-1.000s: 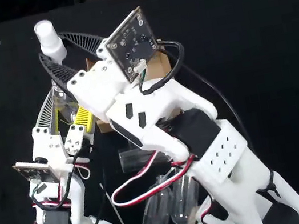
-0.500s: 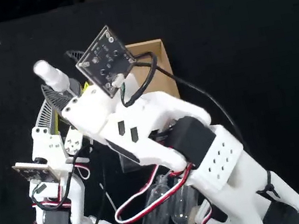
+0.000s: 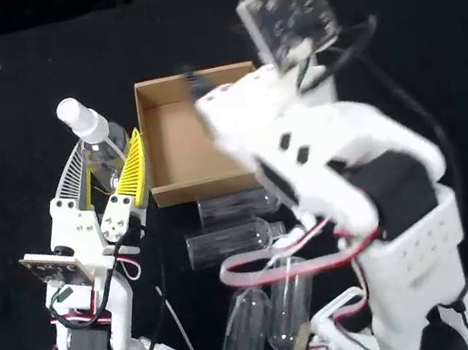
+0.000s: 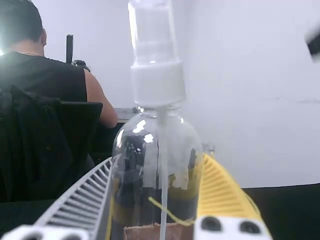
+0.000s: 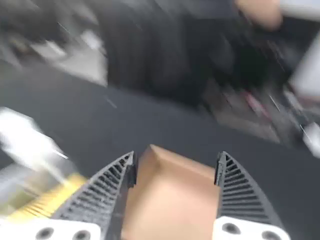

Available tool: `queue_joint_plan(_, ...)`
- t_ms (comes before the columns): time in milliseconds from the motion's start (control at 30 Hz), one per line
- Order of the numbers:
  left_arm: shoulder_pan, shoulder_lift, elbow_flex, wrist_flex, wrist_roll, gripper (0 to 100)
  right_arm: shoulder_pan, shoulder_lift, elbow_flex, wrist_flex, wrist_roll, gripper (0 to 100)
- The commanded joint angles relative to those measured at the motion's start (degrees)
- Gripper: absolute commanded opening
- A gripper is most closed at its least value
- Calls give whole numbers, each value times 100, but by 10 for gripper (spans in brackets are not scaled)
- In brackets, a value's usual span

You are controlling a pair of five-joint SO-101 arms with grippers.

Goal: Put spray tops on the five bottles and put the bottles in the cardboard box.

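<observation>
Left wrist view: the bottle (image 4: pixel 155 170), spray top (image 4: pixel 155 75) on its neck, sits clamped in the left claw (image 4: pixel 160 162), just beside the cardboard box (image 3: pixel 146 140). Capping looks done, though the seating is hard to judge; next comes lifting it over the wall. The right claw (image 5: pixel 176 160) hangs spread and empty above the box, its arm hiding one side. Four bare bottles (image 3: pixel 232 241) lie on the table (image 3: pixel 431 59).

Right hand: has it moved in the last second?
Yes. The right hand has swung rightward, off the capped bottle, and is now over the cardboard box.
</observation>
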Motion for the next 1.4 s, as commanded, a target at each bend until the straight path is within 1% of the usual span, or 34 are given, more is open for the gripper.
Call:
queue_joint_plan(0,-48,-44,119,273,26,30,1064,-31,673,35,53,209)
queue_joint_plan(100,4,-44,119,738,26,30,1600,-31,1684,-440,53,152)
queue_joint_plan(167,4,-44,119,888,26,30,1881,-31,2369,-879,53,111)
queue_joint_plan(300,-48,-44,119,870,26,30,2268,-31,3758,-2075,44,47)
queue_joint_plan(433,-57,-44,119,158,26,30,2435,-31,5112,-3569,9,35)
queue_joint_plan(500,-48,-35,119,-220,26,30,2453,-31,5613,-4114,9,35)
queue_joint_plan(567,-48,-35,119,-475,-9,30,2453,-31,5921,-4422,9,36)
queue_joint_plan(700,-48,0,119,-897,-9,30,2409,-31,6229,-4668,0,36)
queue_joint_plan(767,-48,220,127,-1240,-9,30,2409,-31,6334,-4835,0,36)
queue_joint_plan(933,-22,1644,57,-2567,9,30,2409,-22,6721,-5442,0,36)
queue_joint_plan(1033,-57,2936,-470,-3402,9,30,2409,-22,6923,-5749,0,36)
queue_joint_plan(1267,-57,6347,-2123,-4281,-9,30,2426,13,6976,-5776,0,36)
queue_joint_plan(1367,-66,7420,-2422,-5090,-9,30,2453,13,6976,-5776,26,36)
